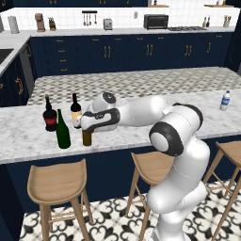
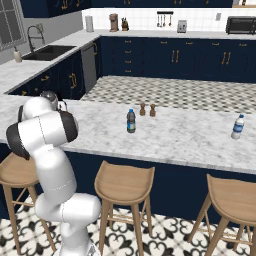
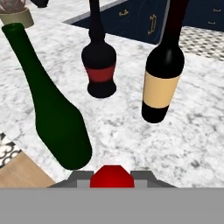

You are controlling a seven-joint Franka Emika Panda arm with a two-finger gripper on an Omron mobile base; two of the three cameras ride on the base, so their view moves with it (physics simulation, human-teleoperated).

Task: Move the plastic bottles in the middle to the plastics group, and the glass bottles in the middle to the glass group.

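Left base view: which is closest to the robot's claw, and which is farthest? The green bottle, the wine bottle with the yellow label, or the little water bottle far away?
1. Yellow-label wine bottle: right behind the claw.
2. Green bottle: a little farther, beside the claw toward the picture's left.
3. Water bottle: far away at the counter's other end.

The first two are nearly equal.

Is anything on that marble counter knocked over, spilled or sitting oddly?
Nothing stands out. The green bottle, the two wine bottles and the amber bottle in the claw all stand upright, as do both plastic bottles. No spills on the counter.
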